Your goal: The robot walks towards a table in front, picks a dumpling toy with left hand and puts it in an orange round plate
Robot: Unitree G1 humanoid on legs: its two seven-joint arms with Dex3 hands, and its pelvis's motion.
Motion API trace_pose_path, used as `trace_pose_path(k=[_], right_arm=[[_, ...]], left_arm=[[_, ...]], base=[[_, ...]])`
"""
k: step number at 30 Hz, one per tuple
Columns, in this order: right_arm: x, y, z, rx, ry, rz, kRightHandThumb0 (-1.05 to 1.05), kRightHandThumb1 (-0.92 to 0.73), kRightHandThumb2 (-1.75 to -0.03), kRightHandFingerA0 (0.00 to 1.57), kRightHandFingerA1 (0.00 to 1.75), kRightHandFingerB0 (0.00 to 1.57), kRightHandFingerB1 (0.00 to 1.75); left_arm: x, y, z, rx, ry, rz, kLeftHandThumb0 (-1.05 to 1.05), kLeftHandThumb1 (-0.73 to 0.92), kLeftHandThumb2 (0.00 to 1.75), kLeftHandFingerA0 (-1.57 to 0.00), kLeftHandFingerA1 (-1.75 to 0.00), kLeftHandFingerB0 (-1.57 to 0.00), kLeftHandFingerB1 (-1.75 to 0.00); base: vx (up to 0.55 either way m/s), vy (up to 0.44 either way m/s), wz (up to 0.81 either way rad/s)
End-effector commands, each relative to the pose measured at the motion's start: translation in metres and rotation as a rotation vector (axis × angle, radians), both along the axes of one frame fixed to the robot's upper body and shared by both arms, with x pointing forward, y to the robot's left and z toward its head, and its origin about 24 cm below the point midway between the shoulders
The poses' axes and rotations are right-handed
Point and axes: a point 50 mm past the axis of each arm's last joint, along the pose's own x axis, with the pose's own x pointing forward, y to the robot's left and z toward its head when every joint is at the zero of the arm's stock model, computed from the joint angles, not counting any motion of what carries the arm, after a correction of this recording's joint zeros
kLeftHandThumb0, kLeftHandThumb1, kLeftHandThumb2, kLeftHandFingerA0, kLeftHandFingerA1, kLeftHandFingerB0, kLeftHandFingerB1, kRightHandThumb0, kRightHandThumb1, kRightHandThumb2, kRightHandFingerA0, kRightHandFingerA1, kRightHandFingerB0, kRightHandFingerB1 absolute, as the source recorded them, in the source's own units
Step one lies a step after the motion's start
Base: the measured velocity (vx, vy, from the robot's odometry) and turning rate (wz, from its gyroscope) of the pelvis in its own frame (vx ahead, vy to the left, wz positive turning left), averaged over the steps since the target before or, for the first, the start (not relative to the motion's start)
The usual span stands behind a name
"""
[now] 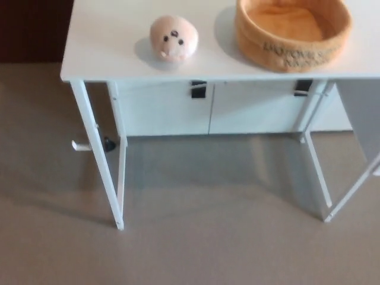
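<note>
**Operator:** Hands first: what is the left one doing?

**Observer:** Neither hand shows for you in the head view, nor any forearm, so you cannot tell whether the fingers are wide, narrow or holding something. No part of the robot enters the picture.

**Operator:** Where is my target?

**Observer:** You have the dumpling toy [173, 38] at about 12 o'clock, slightly toward 11, sitting on the white desk [101, 41] with its little dark face turned toward you. It rests free, touching nothing else. At about 1 o'clock you have the orange round plate [292, 32], really a deep, soft-walled bowl with lettering on its near side. It is empty as far as you can see, and it stands apart from the toy with bare desktop between them.

**Operator:** Why that layout?

**Observer:** My judgement: the toy lies on your left-hand side so the left arm can reach it, and the plate sits to its right, making the carry a short sideways move over the rim.

**Operator:** How far along am I?

**Observer:** You look to be in the approach. The floor [190, 237] fills the lower half, the desk legs [110, 178] stand ahead at 9 and 3 o'clock, and the pick is not yet begun. A small white handle [80, 145] juts out at 9 o'clock; mind it when closing in.
</note>
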Motion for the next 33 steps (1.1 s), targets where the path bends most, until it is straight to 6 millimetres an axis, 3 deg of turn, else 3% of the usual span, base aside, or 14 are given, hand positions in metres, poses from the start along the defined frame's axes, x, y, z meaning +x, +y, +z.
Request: trace_pose_path(k=[1,4,5,7,11,22,23,25,26,28,29,30,31,33], right_arm=[[-0.004,-0.005,0.002,-0.016,0.025,-0.013,-0.36,-0.72,-0.61,0.67,0.48,0.34,0.31],[-0.005,-0.005,0.002,-0.017,0.032,-0.006,-0.36,-0.71,-0.61,0.67,0.47,0.34,0.31],[-0.005,-0.005,0.002,-0.016,0.034,-0.006,-0.36,-0.71,-0.61,0.67,0.48,0.35,0.32],[-0.006,-0.005,0.002,-0.011,0.035,-0.005,-0.36,-0.71,-0.61,0.66,0.47,0.34,0.32],[-0.004,-0.004,0.002,-0.003,0.027,-0.002,-0.35,-0.71,-0.61,0.67,0.49,0.35,0.32],[-0.004,-0.003,0.001,-0.013,0.048,0.036,-0.38,-0.71,-0.61,0.68,0.47,0.35,0.32],[-0.003,-0.003,0.001,-0.009,0.044,0.028,-0.35,-0.72,-0.62,0.67,0.46,0.37,0.33],[-0.002,-0.003,0.001,-0.006,0.040,0.025,-0.36,-0.70,-0.62,0.66,0.47,0.35,0.32],[-0.002,-0.003,0.001,-0.011,0.042,0.032,-0.43,-0.60,-0.82,0.62,0.57,0.32,0.45],[-0.003,-0.003,0.001,-0.013,0.043,0.035,-0.43,-0.60,-0.82,0.62,0.57,0.32,0.45],[-0.003,-0.003,0.001,-0.010,0.042,0.031,-0.36,-0.71,-0.62,0.65,0.47,0.35,0.32],[-0.004,-0.003,0.001,-0.008,0.042,0.027,-0.36,-0.71,-0.62,0.65,0.47,0.35,0.32],[-0.004,-0.002,0.000,-0.006,0.041,0.019,-0.35,-0.71,-0.61,0.70,0.52,0.37,0.33],[-0.005,-0.003,0.000,-0.004,0.042,0.008,-0.35,-0.72,-0.61,0.69,0.52,0.37,0.33]], left_arm=[[-0.010,-0.001,0.000,-0.009,0.019,0.000,-0.42,0.47,0.78,-0.63,-0.68,-0.25,-0.44],[-0.011,-0.001,0.000,-0.005,0.026,-0.013,-0.36,0.58,0.58,-0.64,-0.56,-0.32,-0.32],[-0.012,-0.001,0.000,-0.002,0.028,-0.013,-0.42,0.45,0.77,-0.60,-0.64,-0.25,-0.44],[-0.013,-0.001,0.000,-0.002,0.031,-0.007,-0.35,0.59,0.58,-0.62,-0.53,-0.32,-0.32],[-0.014,-0.001,0.000,-0.011,0.034,-0.001,-0.37,0.60,0.58,-0.65,-0.55,-0.32,-0.32],[-0.020,-0.002,0.001,-0.010,0.042,-0.015,-0.39,0.60,0.60,-0.66,-0.53,-0.32,-0.32],[-0.019,-0.002,0.000,-0.012,0.041,-0.010,-0.47,0.46,0.79,-0.55,-0.58,-0.25,-0.44],[-0.019,-0.002,0.000,-0.017,0.038,0.005,-0.47,0.46,0.78,-0.52,-0.57,-0.25,-0.44],[-0.020,-0.002,0.001,-0.012,0.043,-0.006,-0.46,0.47,0.78,-0.55,-0.57,-0.24,-0.43],[-0.020,-0.002,0.001,-0.009,0.045,-0.013,-0.46,0.47,0.78,-0.55,-0.57,-0.24,-0.43],[-0.020,-0.002,0.001,-0.012,0.046,-0.009,-0.46,0.46,0.78,-0.55,-0.58,-0.24,-0.44],[-0.021,-0.001,0.001,-0.015,0.047,-0.006,-0.46,0.46,0.78,-0.55,-0.58,-0.24,-0.44],[-0.021,-0.001,0.001,-0.019,0.048,-0.002,-0.39,0.59,0.58,-0.58,-0.46,-0.31,-0.32],[-0.021,-0.001,0.001,-0.016,0.048,-0.005,-0.39,0.59,0.58,-0.61,-0.50,-0.32,-0.32]], base=[[0.25,0.000,0.11],[0.24,-0.041,0.05],[0.27,-0.117,0.10],[0.28,-0.148,-0.13],[0.22,-0.163,0.15],[0.14,0.035,-0.08],[0.17,0.190,-0.14],[0.13,0.142,0.06],[0.10,0.062,0.05],[0.08,0.016,0.07],[0.09,0.002,0.08],[0.11,-0.044,0.09],[0.10,-0.096,0.11],[0.08,-0.122,0.03]])
